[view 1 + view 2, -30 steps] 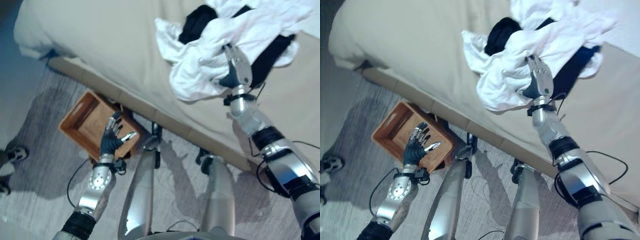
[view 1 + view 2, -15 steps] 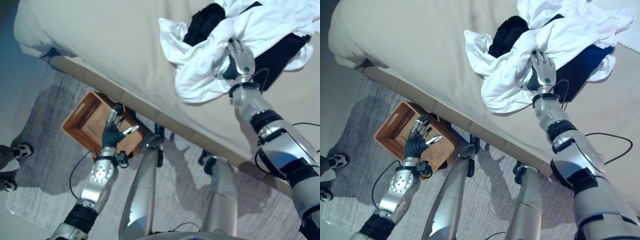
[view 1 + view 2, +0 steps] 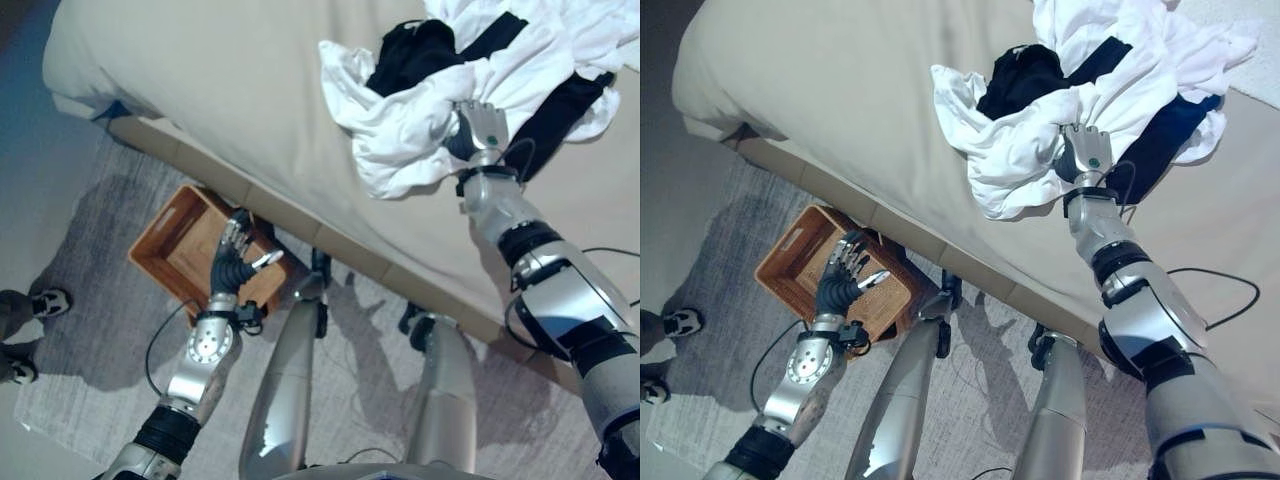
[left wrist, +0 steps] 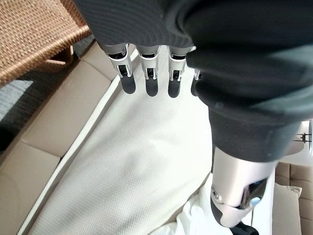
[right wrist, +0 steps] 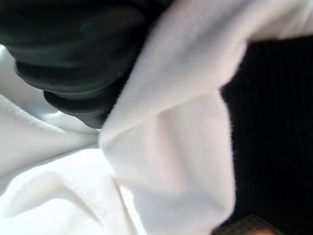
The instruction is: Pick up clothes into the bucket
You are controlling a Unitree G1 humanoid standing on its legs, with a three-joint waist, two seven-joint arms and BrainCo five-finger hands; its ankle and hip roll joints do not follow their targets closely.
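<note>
Gripping crumpled white cloth (image 3: 420, 125): right robot hand (image 3: 478, 130); left robot hand (image 3: 235, 265) relaxed above woven basket (image 3: 165, 245).

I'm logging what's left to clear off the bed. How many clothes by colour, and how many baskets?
White clothes: 1 crumpled heap; separate pieces cannot be told apart
Dark clothes: 1 bundle tangled in the white, pieces unclear
Wicker basket: 1, on the floor beside the bed
Total: 3

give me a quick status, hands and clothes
Right hand buried in white garment on bed, grip unclear. Left hand open, fingers relaxed over wicker basket on floor. Dark clothes tangled in pile.
</note>
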